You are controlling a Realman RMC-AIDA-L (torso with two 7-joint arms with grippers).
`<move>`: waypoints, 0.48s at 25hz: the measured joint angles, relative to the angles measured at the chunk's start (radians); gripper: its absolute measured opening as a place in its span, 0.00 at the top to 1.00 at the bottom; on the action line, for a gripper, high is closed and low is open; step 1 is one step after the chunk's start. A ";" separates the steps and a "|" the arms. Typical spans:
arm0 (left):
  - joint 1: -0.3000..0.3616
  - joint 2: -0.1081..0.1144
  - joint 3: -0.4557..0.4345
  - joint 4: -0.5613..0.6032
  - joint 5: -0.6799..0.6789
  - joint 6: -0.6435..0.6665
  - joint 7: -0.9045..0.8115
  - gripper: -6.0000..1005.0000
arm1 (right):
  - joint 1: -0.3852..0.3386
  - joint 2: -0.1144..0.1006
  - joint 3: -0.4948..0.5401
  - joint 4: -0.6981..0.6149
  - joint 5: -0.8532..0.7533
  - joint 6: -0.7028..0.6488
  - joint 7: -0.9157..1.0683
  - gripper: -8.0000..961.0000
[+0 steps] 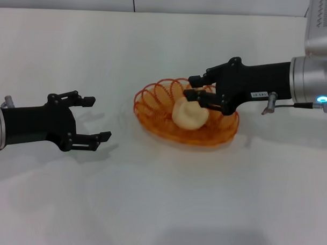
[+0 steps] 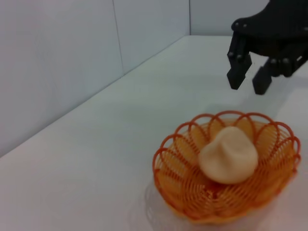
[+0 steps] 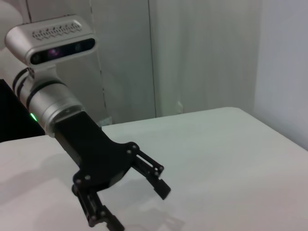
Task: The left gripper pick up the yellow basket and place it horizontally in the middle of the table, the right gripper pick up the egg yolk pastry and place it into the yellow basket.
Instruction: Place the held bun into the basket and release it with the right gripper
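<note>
The yellow basket (image 1: 155, 96) lies flat near the middle of the white table (image 1: 160, 203). The egg yolk pastry (image 1: 189, 116) rests inside it. My right gripper (image 1: 196, 87) hovers just above the pastry at the basket's far right side, nearly closed and empty. My left gripper (image 1: 98, 118) is open and empty, low over the table to the left of the basket and apart from it. The left wrist view shows the basket (image 2: 179, 193), the pastry (image 2: 228, 155) and the right gripper (image 2: 249, 79) above them. The right wrist view shows the left gripper (image 3: 138, 209).
A pale wall runs along the table's far edge (image 1: 133, 10). Bare tabletop lies in front of the basket and behind both grippers.
</note>
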 joint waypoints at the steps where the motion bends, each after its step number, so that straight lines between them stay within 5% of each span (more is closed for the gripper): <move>1: 0.000 0.000 0.000 -0.002 -0.002 -0.003 0.000 0.11 | -0.002 0.000 -0.001 0.001 0.004 -0.001 0.000 0.93; 12: 0.005 -0.001 0.002 -0.003 -0.021 -0.057 -0.004 0.11 | -0.071 -0.007 0.060 -0.014 0.031 -0.051 -0.039 0.43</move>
